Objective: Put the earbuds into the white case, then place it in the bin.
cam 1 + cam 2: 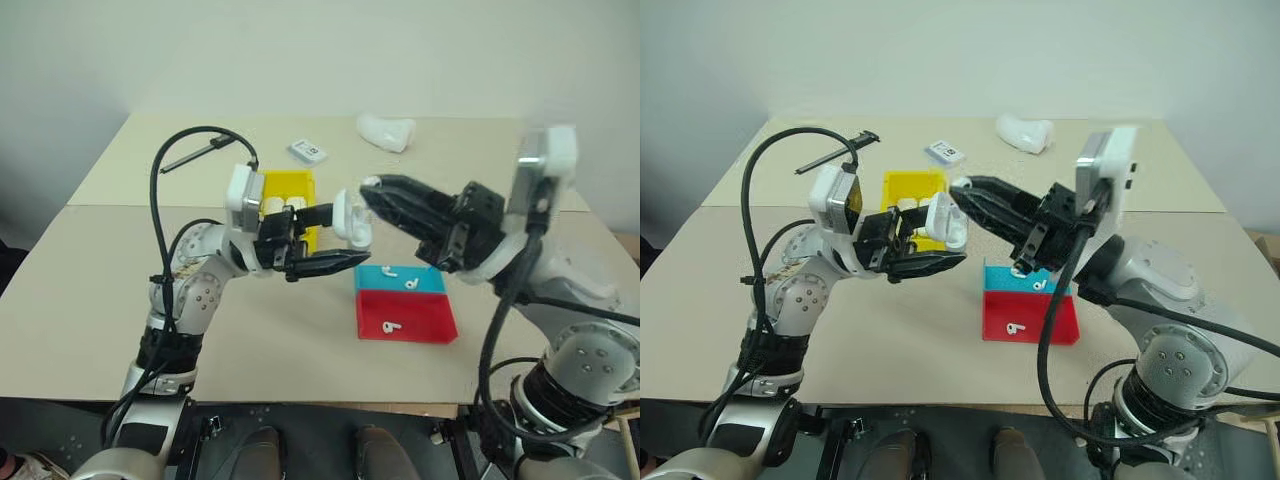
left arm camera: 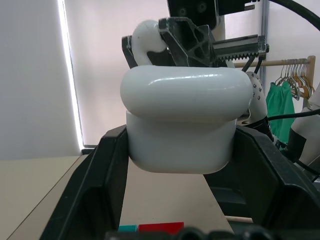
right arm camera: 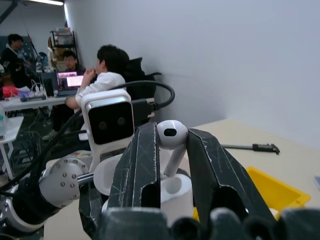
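Earbud [image 3: 171,135] pinched in the right gripper [image 1: 372,190], poised just above the open white case [image 2: 180,132] — case clamped in the left gripper [image 1: 345,240].

Both grippers meet in mid-air over the beige table [image 1: 110,290]; yellow bin [image 1: 288,186] lies just behind the left gripper, red tray [image 1: 405,318] and teal tray [image 1: 388,278] — one earbud in the red, two in the teal — below the right. Plain pale wall beyond the table; people sit at desks with a laptop behind the left arm.
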